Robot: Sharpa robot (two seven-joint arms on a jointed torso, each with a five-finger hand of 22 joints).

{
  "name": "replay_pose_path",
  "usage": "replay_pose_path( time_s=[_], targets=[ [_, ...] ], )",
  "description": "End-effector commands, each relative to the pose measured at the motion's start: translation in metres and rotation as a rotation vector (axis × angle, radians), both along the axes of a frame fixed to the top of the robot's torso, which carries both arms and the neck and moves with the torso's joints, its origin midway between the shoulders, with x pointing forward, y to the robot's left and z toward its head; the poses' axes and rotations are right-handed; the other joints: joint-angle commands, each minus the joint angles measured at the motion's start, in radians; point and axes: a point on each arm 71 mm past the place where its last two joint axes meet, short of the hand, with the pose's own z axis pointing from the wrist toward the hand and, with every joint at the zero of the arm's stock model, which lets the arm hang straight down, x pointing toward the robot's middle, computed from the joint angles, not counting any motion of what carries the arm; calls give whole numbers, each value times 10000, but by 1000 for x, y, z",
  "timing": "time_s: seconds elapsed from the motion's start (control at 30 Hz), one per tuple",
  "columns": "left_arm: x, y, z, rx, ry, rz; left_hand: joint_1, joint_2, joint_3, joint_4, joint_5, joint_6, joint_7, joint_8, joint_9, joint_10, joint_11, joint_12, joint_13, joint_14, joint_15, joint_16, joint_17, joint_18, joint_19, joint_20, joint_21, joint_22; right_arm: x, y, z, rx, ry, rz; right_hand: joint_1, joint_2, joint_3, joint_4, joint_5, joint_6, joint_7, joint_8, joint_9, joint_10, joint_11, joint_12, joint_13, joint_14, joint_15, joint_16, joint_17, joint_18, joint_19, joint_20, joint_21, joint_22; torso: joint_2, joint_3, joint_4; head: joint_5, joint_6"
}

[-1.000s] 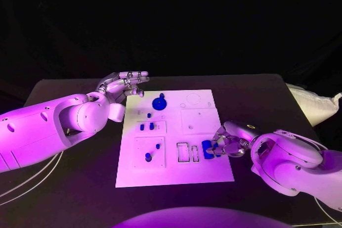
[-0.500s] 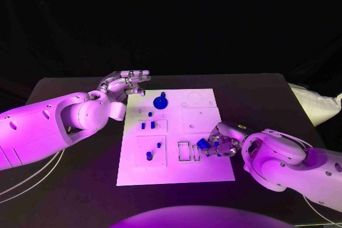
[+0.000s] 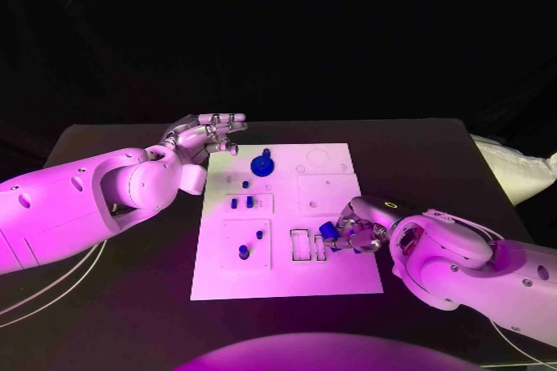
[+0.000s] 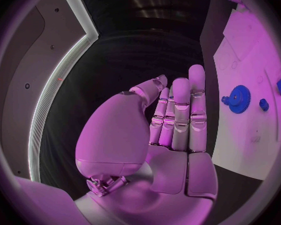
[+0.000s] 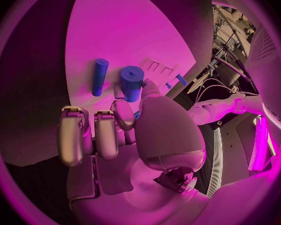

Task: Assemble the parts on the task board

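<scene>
The right hand point(image 3: 360, 234) pinches a short blue cylinder point(image 5: 132, 82) between thumb and fingers point(image 5: 123, 111) over the task board's point(image 3: 336, 278) near right part; a slimmer blue peg point(image 5: 99, 76) lies just beside it. The cylinder looks light, stiff and smooth, best held by its round sides. The left hand point(image 3: 209, 134) hovers at the far left, fingers straight and together, holding nothing.

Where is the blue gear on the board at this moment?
In the head view the blue gear lies on the task board near its far left corner, just right of the left hand.
</scene>
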Motion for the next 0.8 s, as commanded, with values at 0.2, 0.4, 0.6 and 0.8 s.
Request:
replay_pose_path(
  time_s=[0.2, 0.4, 0.6, 0.8],
  targets=[
    [-1, -2, 0, -51, -61, -250, 24, 101, -66, 1, -30, -51, 40, -24, -5, -57, 8, 59, -11, -62, 23, -14, -10, 93, -79, -10, -48, -10, -9, -1, 9, 1529, -254, -992, 141, 324, -104, 2, 723, 272, -107, 152, 208, 87, -163, 72, 145, 730, -119, 76, 913, -150, 80, -87, 58, 227, -8, 6, -4, -4, 21],
    [-1, -3, 0, -52, -58, -282, 24, 101, -66, 1, -30, -51, 40, -24, -5, -57, 8, 59, -11, -62, 23, -14, -10, 93, -79, -10, -48, -10, -13, 3, 17, 2220, -10, -1243, 145, 346, -151, 7, 937, 265, -112, 137, 254, 107, -173, 75, 190, 731, -130, 83, 922, -154, 89, -105, 64, 240, -5, -7, 9, -14, 49],
    [-1, -3, -1, -46, -63, -313, 20, 113, -77, 2, -27, -57, 40, -22, -4, -75, 11, 68, -11, -75, 27, -13, -27, 93, -84, -6, -53, -13, -14, 13, 12, 2298, 889, -1004, -37, 254, -367, 25, 1548, 255, -112, 90, 351, 107, -176, -56, 186, 724, -135, 70, 901, -153, 89, -116, 56, 235, -14, -19, 20, 1, 45],
    [-1, -4, -1, -40, -69, -342, 20, 113, -77, 2, -27, -57, 40, -22, -4, -75, 11, 68, -11, -75, 27, -13, -27, 93, -84, -6, -53, -13, -15, 24, 7, 2189, 1453, -631, -274, 312, -484, 47, 1592, 286, -120, 83, 408, 126, -178, -93, 205, 724, -135, 71, 902, -154, 92, -116, 54, 238, -13, -24, 36, 13, 11]
  ],
)
